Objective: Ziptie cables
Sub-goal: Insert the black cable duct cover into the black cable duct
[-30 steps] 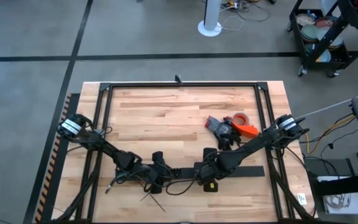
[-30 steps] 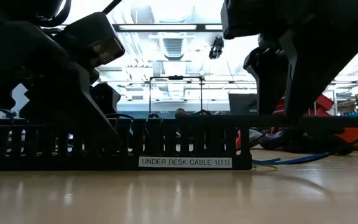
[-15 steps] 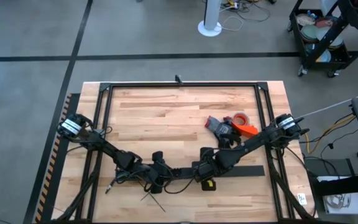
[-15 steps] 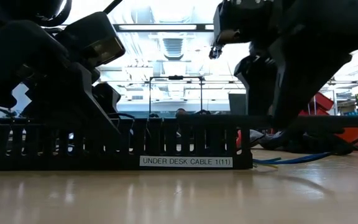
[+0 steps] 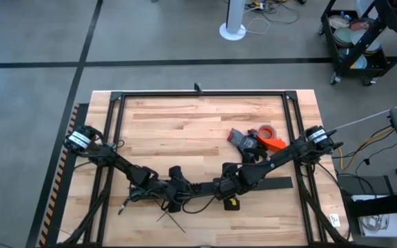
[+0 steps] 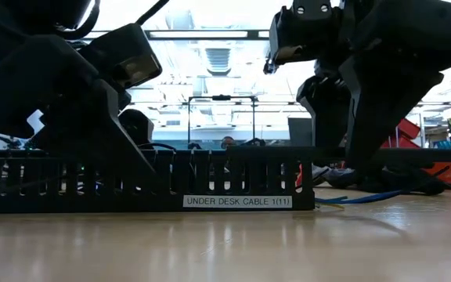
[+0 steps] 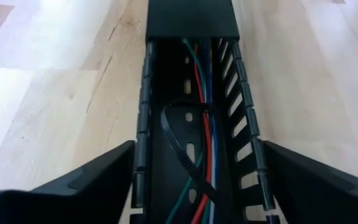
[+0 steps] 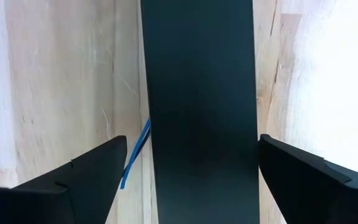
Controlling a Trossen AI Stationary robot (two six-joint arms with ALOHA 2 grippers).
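Observation:
A long black comb-toothed duct (image 5: pixel 267 186) lies along the table's near half. The cables (image 7: pixel 199 81), red, green and blue wires, run inside its open part, and a black ziptie (image 7: pixel 176 140) is looped around them. My left gripper (image 7: pixel 197 152) is open with one finger on each side of the open duct near its left end (image 5: pixel 178 189). My right gripper (image 8: pixel 192 140) is open above the duct's flat lid (image 8: pixel 197 74), straddling it, a short way to the right (image 5: pixel 225 189). Loose zipties (image 5: pixel 169 218) lie on the wood near the front edge. My left gripper's fingers (image 7: pixel 104 177) stand beside the duct's slotted side walls (image 7: pixel 143 124); I cannot tell whether they touch them. My right gripper's fingers (image 8: pixel 86 171) stand off the lid's edges, with wood and a blue wire (image 8: pixel 135 155) showing in the gap on one side.
A red tape roll (image 5: pixel 266 131), an orange tool (image 5: pixel 274 143) and a dark grey object (image 5: pixel 238 138) lie at the far right of the duct. A small yellow mark is on my right gripper. A black frame (image 5: pixel 198 94) borders the table.
My right gripper has slid a little along the duct toward the table's left edge, closer to my left gripper. Both grippers have stayed open.

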